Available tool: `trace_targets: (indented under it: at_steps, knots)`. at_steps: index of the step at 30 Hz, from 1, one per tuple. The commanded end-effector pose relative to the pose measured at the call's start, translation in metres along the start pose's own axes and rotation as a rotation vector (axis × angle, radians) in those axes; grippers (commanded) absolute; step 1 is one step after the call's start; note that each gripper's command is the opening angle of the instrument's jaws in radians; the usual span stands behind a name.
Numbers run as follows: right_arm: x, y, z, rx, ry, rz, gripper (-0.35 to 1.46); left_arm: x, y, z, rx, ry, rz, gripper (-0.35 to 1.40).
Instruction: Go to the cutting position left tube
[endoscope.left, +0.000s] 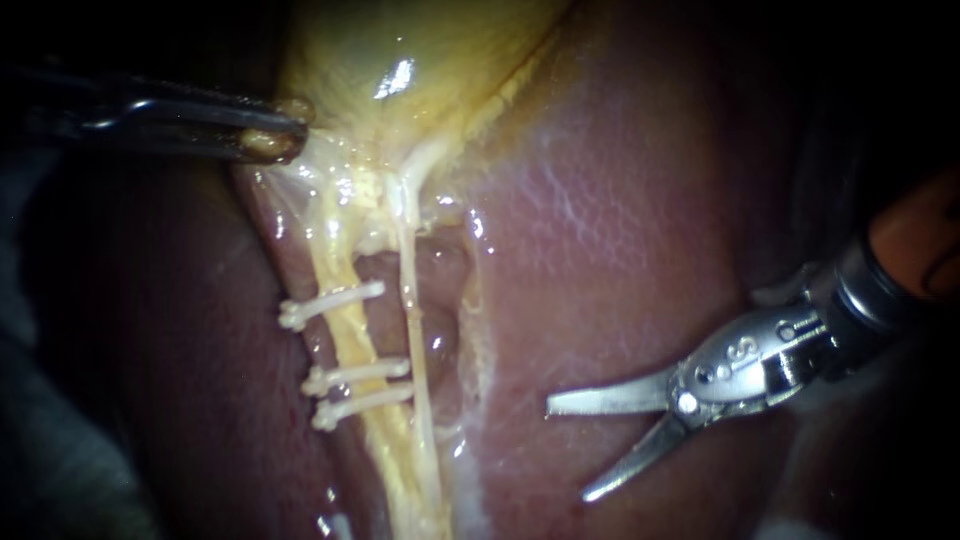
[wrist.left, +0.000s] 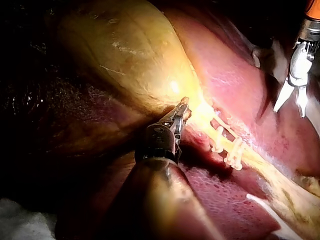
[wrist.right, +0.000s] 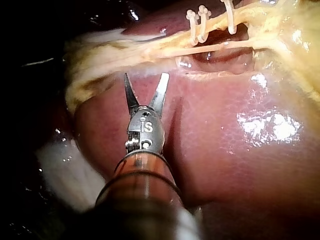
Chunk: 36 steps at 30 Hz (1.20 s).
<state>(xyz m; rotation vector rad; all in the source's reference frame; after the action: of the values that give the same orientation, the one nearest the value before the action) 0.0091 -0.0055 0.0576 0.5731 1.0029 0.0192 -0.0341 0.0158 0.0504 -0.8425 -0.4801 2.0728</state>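
Observation:
The left tube (endoscope.left: 345, 335) is a yellow strand carrying three white clips (endoscope.left: 330, 303), with a thin pale right tube (endoscope.left: 413, 320) beside it. Both run down from the yellow gallbladder (endoscope.left: 420, 60). My left instrument (endoscope.left: 272, 142) is shut on gallbladder tissue at its neck, holding it up to the left; the left wrist view shows the same grip (wrist.left: 182, 113). My right instrument (endoscope.left: 567, 449) has two blades standing open over the liver (endoscope.left: 620, 230), well to the right of both tubes. In the right wrist view the blades (wrist.right: 146, 76) are short of the clipped tube (wrist.right: 216, 31).
A hollow of pink tissue (endoscope.left: 440, 340) lies just right of the thin tube. White gauze (wrist.right: 60, 170) rests beside the right instrument's shaft, and more gauze (wrist.left: 20, 220) sits at the liver's edge. Dark liver (endoscope.left: 180, 350) flanks the clips on the left.

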Motion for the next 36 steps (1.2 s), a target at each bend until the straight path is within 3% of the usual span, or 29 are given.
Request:
trace_targets:
  at_steps: [1,9,21,28,36]
  knots:
    - [0.0002,0.0002,0.0003,0.004,0.001,0.003,1.45,0.0000,0.0001,0.0000,0.002,0.001,-0.001,-0.35]
    - [0.0019,0.0024,0.0034,0.045,0.007,0.164,1.43,0.0000,0.0005,0.0000,0.004,0.001,-0.003,-0.35]
    - [0.0032,0.0058,0.0071,0.083,0.041,0.241,1.43,0.0000,0.0006,0.0000,0.005,0.002,-0.003,-0.35]
    - [0.0029,0.0076,0.0094,0.092,0.047,0.263,1.43,0.0000,0.0006,0.0000,0.005,0.002,-0.003,-0.35]
    - [0.0011,0.0086,0.0116,0.103,0.039,0.280,1.43,0.0000,0.0007,-0.0001,0.006,0.002,-0.003,-0.35]
